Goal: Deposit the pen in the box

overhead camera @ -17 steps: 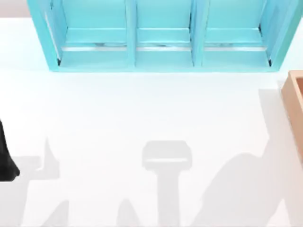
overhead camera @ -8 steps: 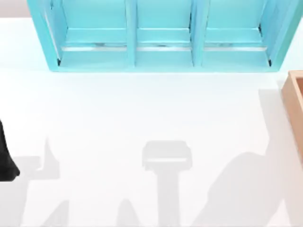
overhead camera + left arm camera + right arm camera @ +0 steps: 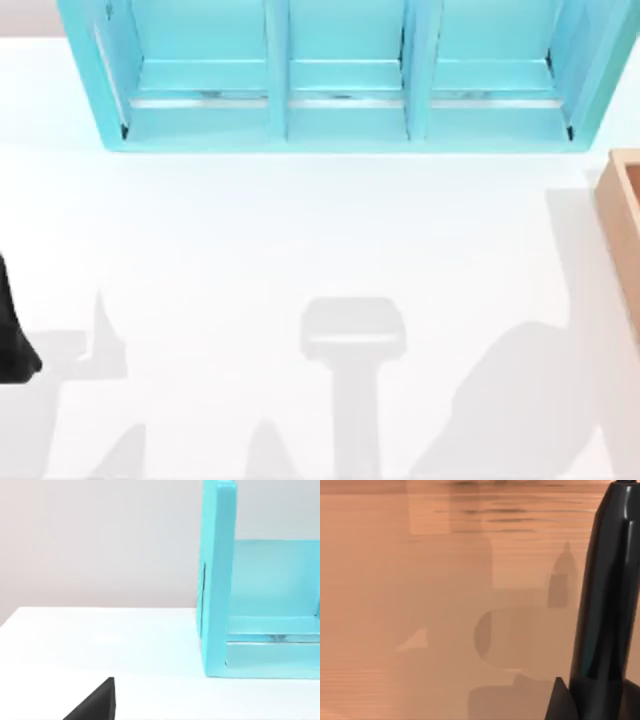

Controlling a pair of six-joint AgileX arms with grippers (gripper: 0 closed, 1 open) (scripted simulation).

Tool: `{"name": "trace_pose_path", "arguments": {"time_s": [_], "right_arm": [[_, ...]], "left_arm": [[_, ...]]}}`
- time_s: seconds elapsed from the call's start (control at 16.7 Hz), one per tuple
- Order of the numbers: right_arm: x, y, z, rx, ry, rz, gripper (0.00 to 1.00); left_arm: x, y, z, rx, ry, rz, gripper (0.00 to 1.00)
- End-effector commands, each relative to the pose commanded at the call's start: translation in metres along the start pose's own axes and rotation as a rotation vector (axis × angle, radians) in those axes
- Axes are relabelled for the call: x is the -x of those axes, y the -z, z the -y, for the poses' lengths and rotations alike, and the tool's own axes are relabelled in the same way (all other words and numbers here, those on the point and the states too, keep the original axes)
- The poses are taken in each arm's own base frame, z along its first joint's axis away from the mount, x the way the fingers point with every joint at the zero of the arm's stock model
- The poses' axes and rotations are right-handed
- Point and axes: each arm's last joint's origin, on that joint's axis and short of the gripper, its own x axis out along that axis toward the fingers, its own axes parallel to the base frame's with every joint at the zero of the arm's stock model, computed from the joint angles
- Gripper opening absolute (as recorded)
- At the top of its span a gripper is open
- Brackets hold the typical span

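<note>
Pen [image 3: 605, 595] over box [image 3: 420, 605] floor, left arm [image 3: 12, 335] at table's left edge

Left arm [image 3: 12, 340]: black, seen in top view as an angular dark mass at the worktop's left edge, toward the near side, well apart from the middle. Looks parked. Left gripper [image 3: 95, 704]: matte black wedge in left wrist view, slanted, close above the worktop. Right gripper [image 3: 561, 702]: small dark pointed piece in right wrist view, matte, camera aimed straight down.
</note>
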Motion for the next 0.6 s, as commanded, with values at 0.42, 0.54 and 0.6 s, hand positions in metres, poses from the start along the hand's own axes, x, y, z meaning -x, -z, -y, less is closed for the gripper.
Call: {"name": "trace_pose_path", "arguments": {"time_s": [0.42, 0.54, 0.6], "right_arm": [[-0.005, 0.0021, 0.0002, -0.005, 0.002, -0.002, 0.15], [-0.005, 0.0021, 0.0002, -0.005, 0.002, -0.002, 0.3], [-0.005, 0.0021, 0.0002, -0.005, 0.002, -0.002, 0.38]], "left_arm": [[0.0, 0.0, 0.0, 0.0, 0.0, 0.0, 1.0], [0.0, 0.0, 0.0, 0.0, 0.0, 0.0, 1.0], [0.0, 0.0, 0.0, 0.0, 0.0, 0.0, 1.0]]}}
